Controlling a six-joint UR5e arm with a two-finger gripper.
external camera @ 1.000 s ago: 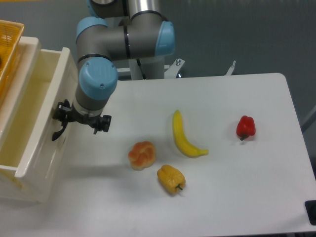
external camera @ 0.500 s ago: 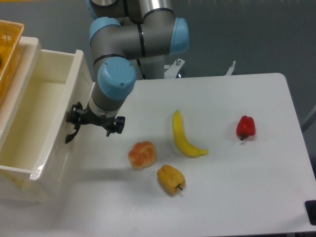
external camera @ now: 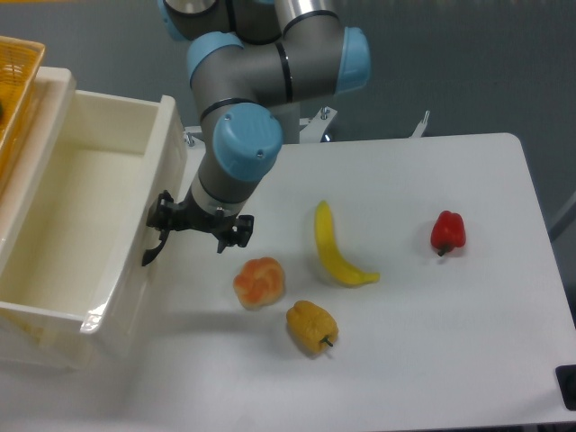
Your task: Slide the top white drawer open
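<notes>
1. Drawer [external camera: 81, 225] at left of frame, pulled well out, interior showing.
2. My gripper [external camera: 180, 220] sits at its black handle [external camera: 155, 245]; jaws are wide open, though the grip is partly hidden.
3. Judged: stiff, light plastic box; the handle is the only sensible hold.

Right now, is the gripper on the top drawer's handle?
Touching: the camera view shows the gripper against the top white drawer's black handle, no gap visible.

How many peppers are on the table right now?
2: a red pepper toward the right side, and a yellow pepper near the front, below the banana. None appear hidden.
</notes>
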